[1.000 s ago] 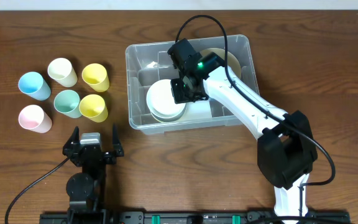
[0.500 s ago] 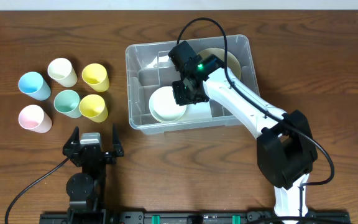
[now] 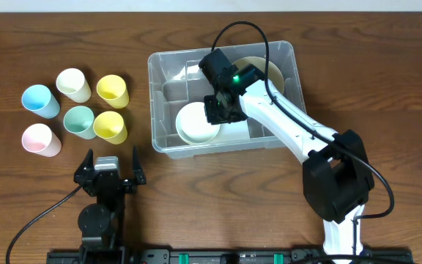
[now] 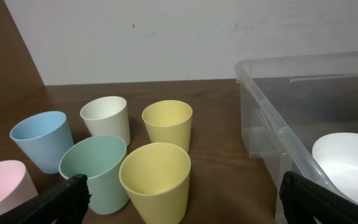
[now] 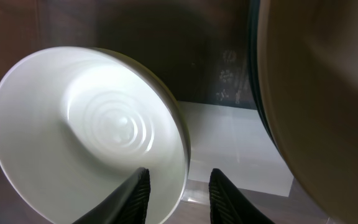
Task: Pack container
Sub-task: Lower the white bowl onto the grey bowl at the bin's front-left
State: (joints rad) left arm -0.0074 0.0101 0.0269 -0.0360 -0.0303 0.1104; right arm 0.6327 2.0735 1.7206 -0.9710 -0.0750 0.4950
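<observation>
The clear container (image 3: 162, 62) sits at the table's centre. A white bowl (image 3: 195, 123) lies in its front left part, and a tan bowl (image 3: 267, 67) is in the back right part. My right gripper (image 3: 218, 111) hangs inside the container at the white bowl's right edge. In the right wrist view the right gripper (image 5: 180, 193) is open, and the rim of the white bowl (image 5: 92, 124) passes loosely between its fingers. The tan bowl (image 5: 322, 93) fills the right side of that view. My left gripper (image 3: 110, 163) rests open near the front edge, holding nothing.
Several pastel cups stand left of the container: blue (image 3: 39, 100), cream (image 3: 73, 84), yellow (image 3: 113, 90), green (image 3: 79, 121), a second yellow (image 3: 110, 126) and pink (image 3: 39, 138). In the left wrist view the container wall (image 4: 272, 118) stands right of the cups.
The right gripper's jaws have opened off the white bowl's rim. The bowl has dropped a little and settled in the container. The left arm has not moved.
</observation>
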